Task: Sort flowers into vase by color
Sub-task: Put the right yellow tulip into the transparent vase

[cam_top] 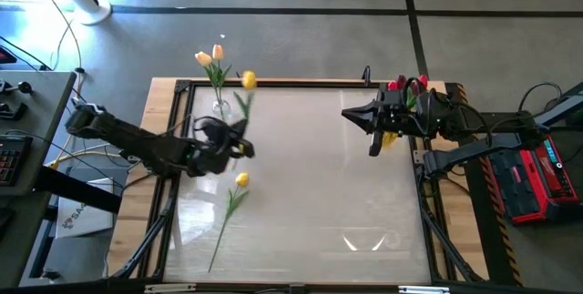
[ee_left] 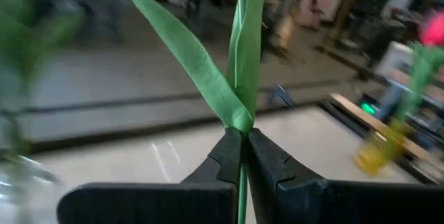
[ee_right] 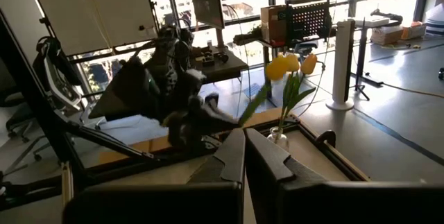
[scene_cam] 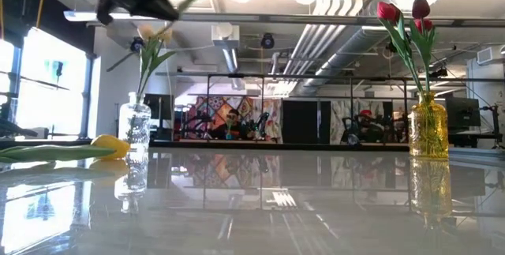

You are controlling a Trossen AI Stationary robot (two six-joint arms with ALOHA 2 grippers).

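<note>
Holding a yellow tulip (cam_top: 248,80) by its green stem, the left gripper (cam_top: 239,145) hangs in the air just beside the clear glass vase (scene_cam: 136,123), which stands at the table's far left edge. Its jaws are pressed tight on the stem just below where the leaves fork, as the left wrist view shows, a grip that leaves the lower stem free to go into the vase's mouth. The clear glass vase already holds yellow and orange tulips (cam_top: 209,56), so this flower probably belongs there, and it seems to be carried toward that vase for that reason.

Another yellow tulip (cam_top: 240,180) lies flat on the glossy white table (cam_top: 319,194), on the near side of the clear glass vase, its long stem running toward the table's front edge. It is not yet sorted.

Well apart from the clear glass vase, at the table's far right edge, an amber glass vase (scene_cam: 429,131) holds red and dark maroon tulips (scene_cam: 404,14). The right gripper (cam_top: 374,130) waits close to that amber vase, held above the table with its jaws pressed together on nothing.
</note>
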